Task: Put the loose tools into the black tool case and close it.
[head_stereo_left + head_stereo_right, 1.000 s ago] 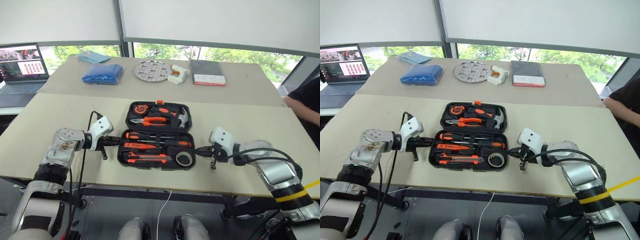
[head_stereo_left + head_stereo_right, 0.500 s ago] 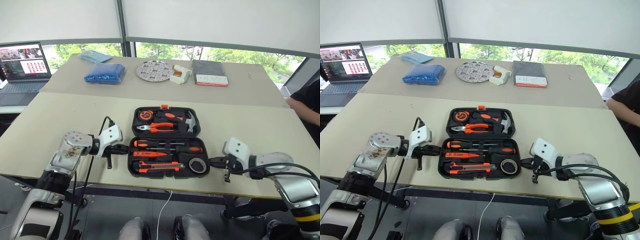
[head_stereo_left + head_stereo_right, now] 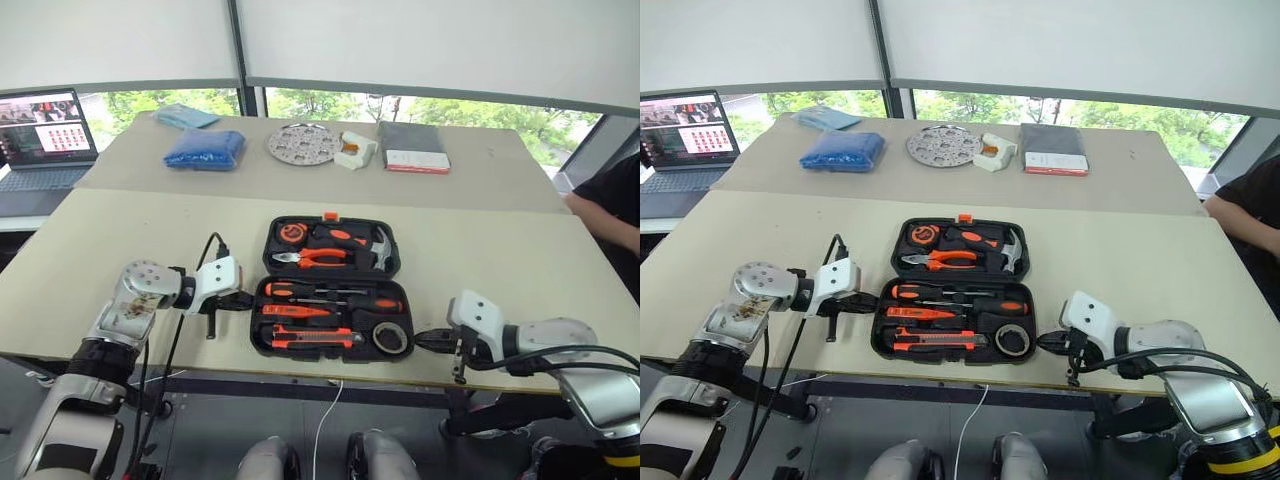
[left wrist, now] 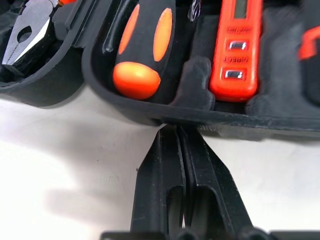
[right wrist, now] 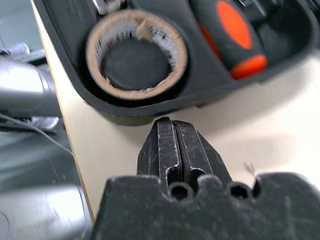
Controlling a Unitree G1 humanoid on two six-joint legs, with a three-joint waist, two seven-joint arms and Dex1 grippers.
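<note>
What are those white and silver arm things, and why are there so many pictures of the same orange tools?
Those arms belong to a robot. Two pictures come from cameras in its head, looking down at a table. Two more come from small cameras on its wrists, so they show the tools very close.

On the table lies an open black tool case. The tools lie in its slots: screwdrivers, a utility knife and a tape roll in the near half, and pliers and a hammer in the far half.

The left gripper and the right gripper are the robot's pinching fingers. Both are shut and hold nothing; each points at one end of the case. The case isn't closed yet.
</note>
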